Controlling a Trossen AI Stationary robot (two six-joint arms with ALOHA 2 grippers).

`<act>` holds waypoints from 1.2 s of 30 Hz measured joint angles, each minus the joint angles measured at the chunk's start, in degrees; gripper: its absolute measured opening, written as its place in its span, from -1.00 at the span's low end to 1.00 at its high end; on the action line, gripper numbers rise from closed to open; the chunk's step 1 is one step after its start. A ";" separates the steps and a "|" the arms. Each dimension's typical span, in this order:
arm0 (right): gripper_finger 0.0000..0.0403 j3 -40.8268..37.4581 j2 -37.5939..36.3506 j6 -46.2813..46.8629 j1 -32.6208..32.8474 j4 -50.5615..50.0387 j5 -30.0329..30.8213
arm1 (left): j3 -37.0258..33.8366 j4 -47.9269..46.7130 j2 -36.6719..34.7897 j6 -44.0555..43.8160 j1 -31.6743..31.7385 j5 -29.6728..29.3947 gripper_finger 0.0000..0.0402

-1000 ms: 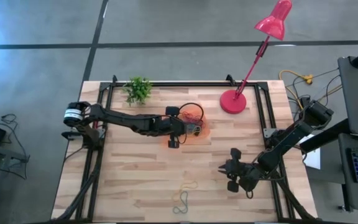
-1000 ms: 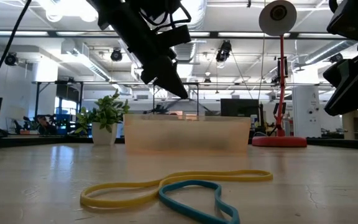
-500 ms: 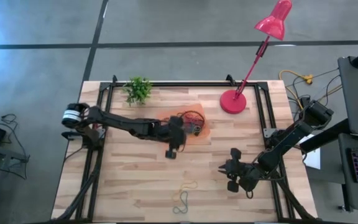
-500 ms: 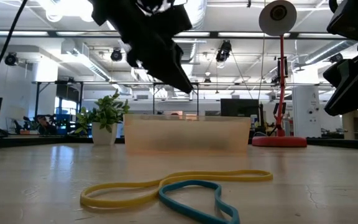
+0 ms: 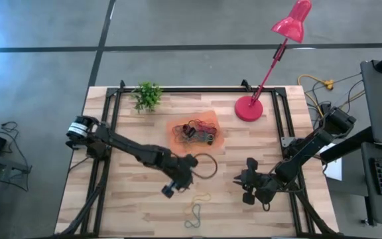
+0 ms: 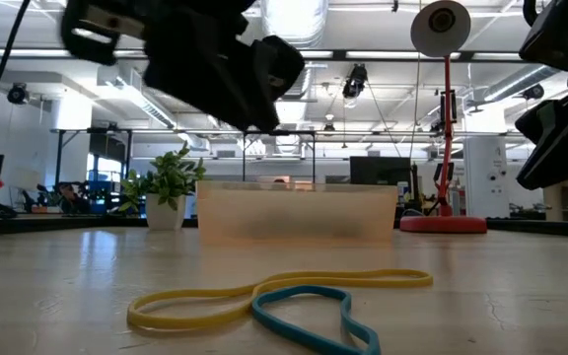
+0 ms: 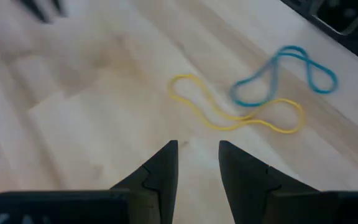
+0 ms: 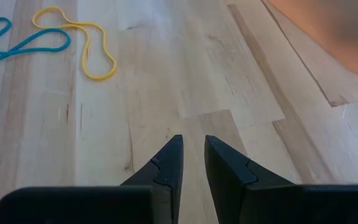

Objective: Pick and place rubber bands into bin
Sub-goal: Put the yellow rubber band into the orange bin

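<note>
Left gripper point(image 7: 197, 163): the two dark fingers stand slightly parted with bare wood showing in the gap between them; nothing is held. In the high view this gripper point(image 5: 176, 180) hangs over the middle of the table, between the bin and the two loose bands near the front edge.

Right gripper point(image 8: 192, 160): the fingers are nearly together, a thin slot between them, released and holding nothing. In the high view it point(image 5: 242, 180) sits over the right front part of the table, well apart from the left gripper.

Loose rubber bands on the light wooden plank table point(image 5: 131, 192): two counted. One thin yellow rubber band point(image 7: 232, 112) lies as a long twisted loop; one thin blue rubber band point(image 7: 284, 74) lies with one end near the middle of it, the two touching. Both lie flat on the wood ahead of the left fingers, not touched by either gripper. In the low view the yellow loop point(image 6: 264, 293) and the blue loop point(image 6: 314, 314) lie in the foreground, in front of the bin.

Shallow translucent orange rectangular bin point(image 5: 176, 126): one, at the table's centre rear. It holds a tangle of mixed-colour rubber bands point(image 5: 195, 131); the count within cannot be told.

Other items: one red desk lamp point(image 5: 249, 108) with round base at the right rear, one small green potted plant point(image 5: 147, 95) at the left rear.
</note>
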 joint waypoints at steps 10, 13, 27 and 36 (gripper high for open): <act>-0.72 -0.09 0.00 -0.24 0.00 0.70 0.04 | 0.00 1.24 6.82 -0.91 -5.69 5.79 -0.50; -0.72 -0.11 0.00 -0.24 0.00 0.98 0.82 | 0.00 3.49 8.48 -1.88 -6.21 9.09 -0.50; -0.72 -0.11 0.00 -0.58 -0.02 2.15 1.63 | 0.55 10.14 14.88 -3.45 -7.49 12.11 -0.50; -0.72 -0.14 -0.02 -0.68 -0.02 2.25 1.70 | 1.19 10.29 16.08 -3.30 -7.42 11.98 -0.50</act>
